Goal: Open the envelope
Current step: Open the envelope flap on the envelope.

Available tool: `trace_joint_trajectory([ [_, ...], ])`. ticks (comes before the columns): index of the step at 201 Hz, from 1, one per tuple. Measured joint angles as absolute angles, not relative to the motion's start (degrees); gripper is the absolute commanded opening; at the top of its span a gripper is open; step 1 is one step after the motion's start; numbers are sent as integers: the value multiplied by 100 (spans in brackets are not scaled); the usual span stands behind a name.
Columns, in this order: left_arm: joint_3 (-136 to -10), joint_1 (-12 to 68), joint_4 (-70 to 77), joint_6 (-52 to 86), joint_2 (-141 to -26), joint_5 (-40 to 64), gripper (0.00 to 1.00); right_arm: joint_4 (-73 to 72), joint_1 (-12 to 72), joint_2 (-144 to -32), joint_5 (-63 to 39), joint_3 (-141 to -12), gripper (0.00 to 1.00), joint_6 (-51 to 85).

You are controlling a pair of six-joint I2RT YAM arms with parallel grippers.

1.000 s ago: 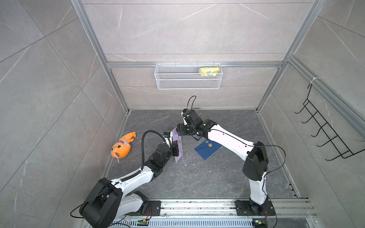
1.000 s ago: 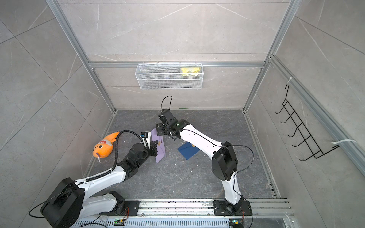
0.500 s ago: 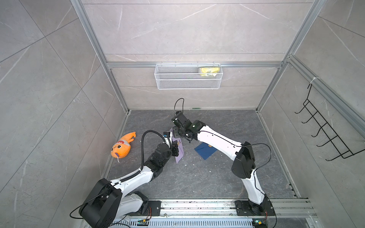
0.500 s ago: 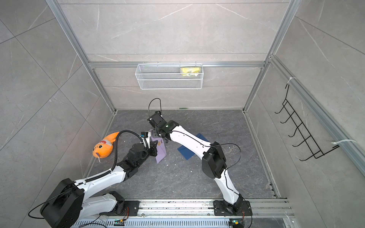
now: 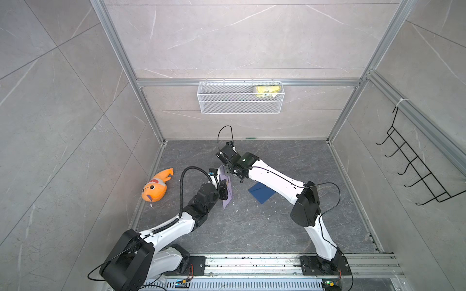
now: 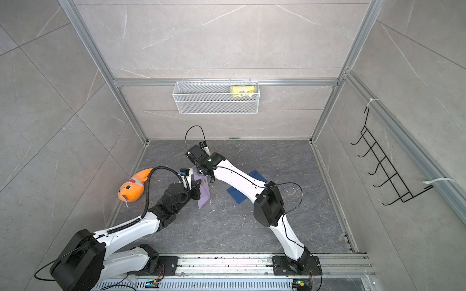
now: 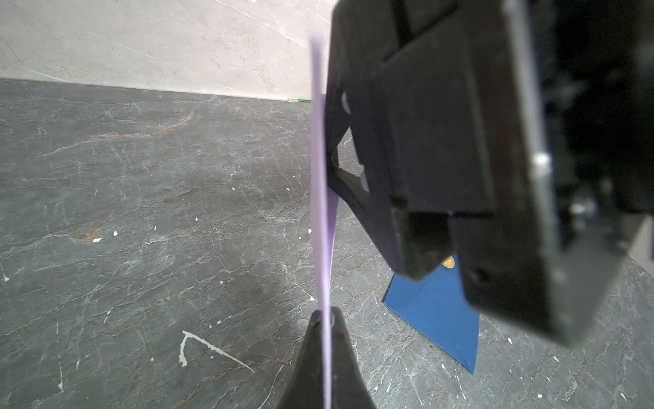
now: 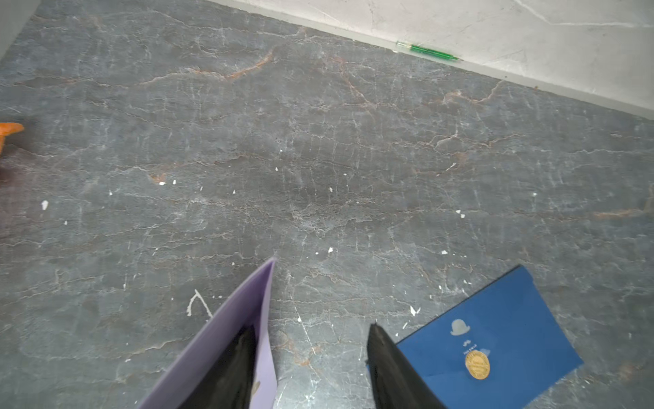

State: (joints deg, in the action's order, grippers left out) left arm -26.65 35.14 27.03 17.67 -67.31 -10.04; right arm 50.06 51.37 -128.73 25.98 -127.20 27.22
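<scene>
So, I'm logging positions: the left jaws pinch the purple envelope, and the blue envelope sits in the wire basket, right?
No: the blue envelope lies flat on the floor, not in the wire basket, as the right wrist view shows. The left gripper does pinch the purple envelope in its jaws.

Lilac envelope point(image 6: 204, 194) in left claw point(image 6: 197, 192)

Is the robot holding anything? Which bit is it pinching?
The left gripper pinches the purple envelope by its edge, holding it upright. The right gripper is open, gripping nothing.
</scene>
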Motion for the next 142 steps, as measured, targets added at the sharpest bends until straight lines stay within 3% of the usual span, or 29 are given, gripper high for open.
trace_joint_trajectory([
  [64, -2661, 3527, 2705, 1747, -6731, -1028, 0, 5033, 5148, -12947, 2119, -12720, 33, 3183],
  [142, -2652, 3538, 2705, 1747, -6731, -1041, 0, 4967, 5201, -12947, 1623, -12615, 20, 3629],
])
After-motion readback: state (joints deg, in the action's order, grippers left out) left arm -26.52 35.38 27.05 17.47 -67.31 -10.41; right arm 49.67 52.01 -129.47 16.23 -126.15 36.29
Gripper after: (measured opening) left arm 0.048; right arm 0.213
